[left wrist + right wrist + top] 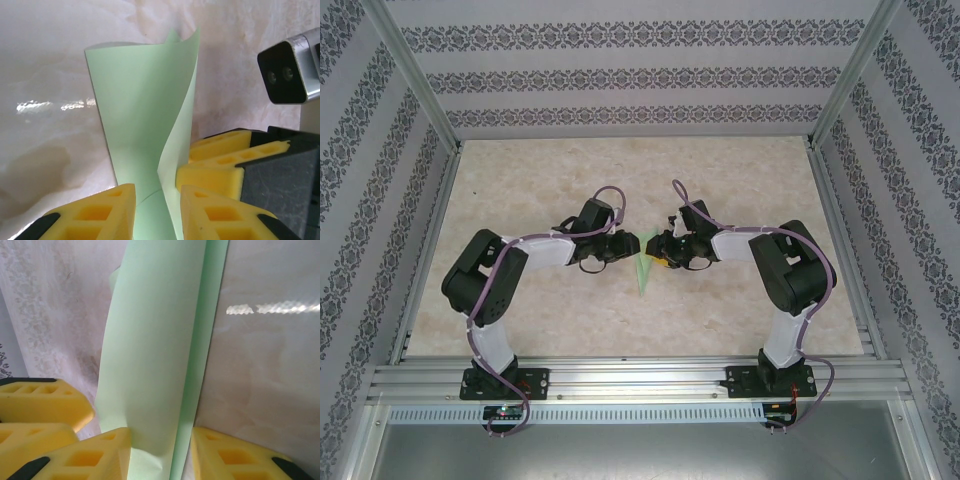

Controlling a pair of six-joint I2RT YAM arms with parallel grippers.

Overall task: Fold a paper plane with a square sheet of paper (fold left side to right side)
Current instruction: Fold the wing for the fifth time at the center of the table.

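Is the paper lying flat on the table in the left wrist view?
No. The paper stands up from the table, its top edge curling, between the left gripper's yellow fingers.

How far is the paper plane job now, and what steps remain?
Done: the sheet of paper is already folded into a narrow, layered shape. In hand: the left claw and right claw each have the paper between their fingers, meeting mid-table. Left: pressing the layers flat; one flap stands curled up.

Pale marbled table (740, 180) within patterned walls (620, 75) and aluminium rails (640, 378).
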